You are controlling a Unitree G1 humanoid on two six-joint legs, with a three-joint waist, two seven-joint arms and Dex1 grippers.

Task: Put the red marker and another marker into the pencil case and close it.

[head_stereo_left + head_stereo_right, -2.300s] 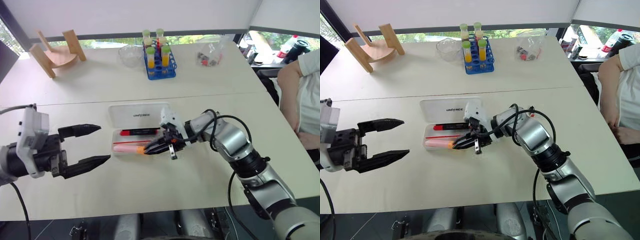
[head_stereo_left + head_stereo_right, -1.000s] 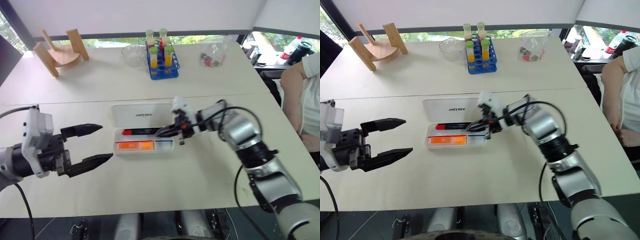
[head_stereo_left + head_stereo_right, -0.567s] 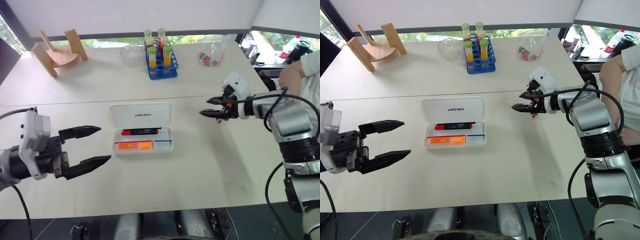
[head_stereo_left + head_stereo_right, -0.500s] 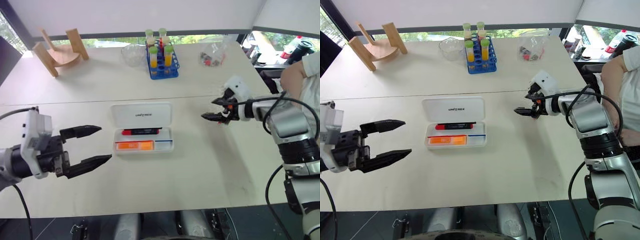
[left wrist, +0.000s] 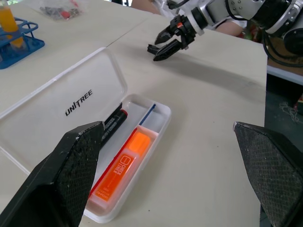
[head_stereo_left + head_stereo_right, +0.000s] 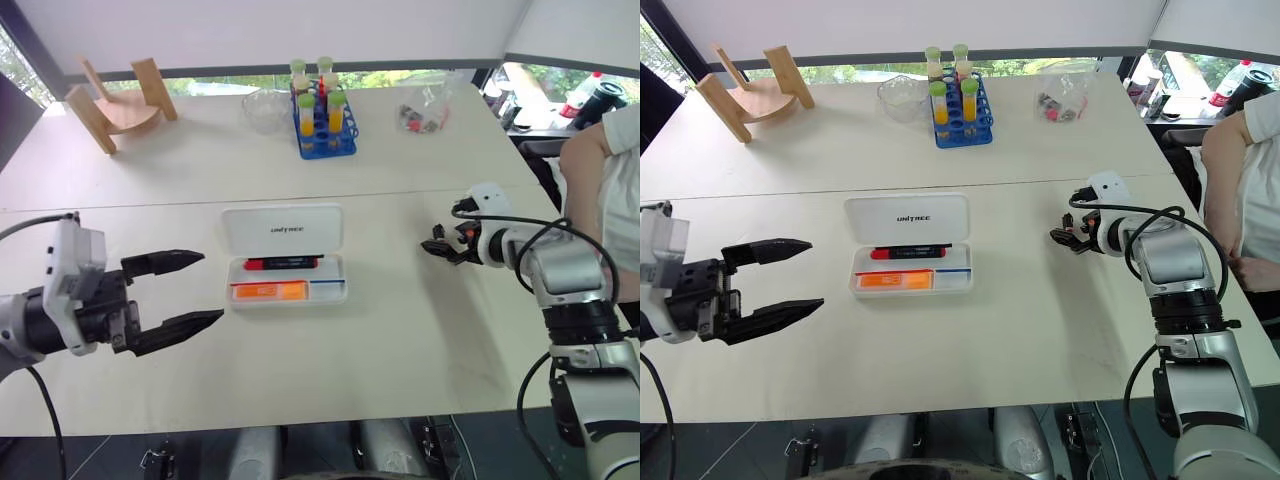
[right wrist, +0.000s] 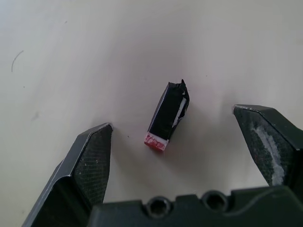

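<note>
The white pencil case [image 6: 334, 291] lies open mid-table, its lid [image 6: 280, 228] folded back flat. Inside it the red marker [image 6: 283, 264], black with a red end, rests along the hinge side. The other marker, a chunky orange highlighter [image 6: 268, 291], lies in front of it. My left gripper [image 6: 212, 287] hovers open to the left of the case, pointing at it. My right gripper [image 6: 437, 250] is far to the right of the case, low over the table and open. A tiny black-and-red piece [image 7: 166, 117] lies on the table between its fingers [image 7: 90, 156], untouched.
At the table's back stand a blue rack of tubes [image 6: 322, 120], a glass bowl [image 6: 263, 108], a wooden stand [image 6: 115, 105] and a clear bag [image 6: 425, 110]. A person [image 6: 610, 190] sits at the right edge.
My right gripper left the case's right end, swung right and down to the table, and went from shut to open. The left gripper stayed put.
</note>
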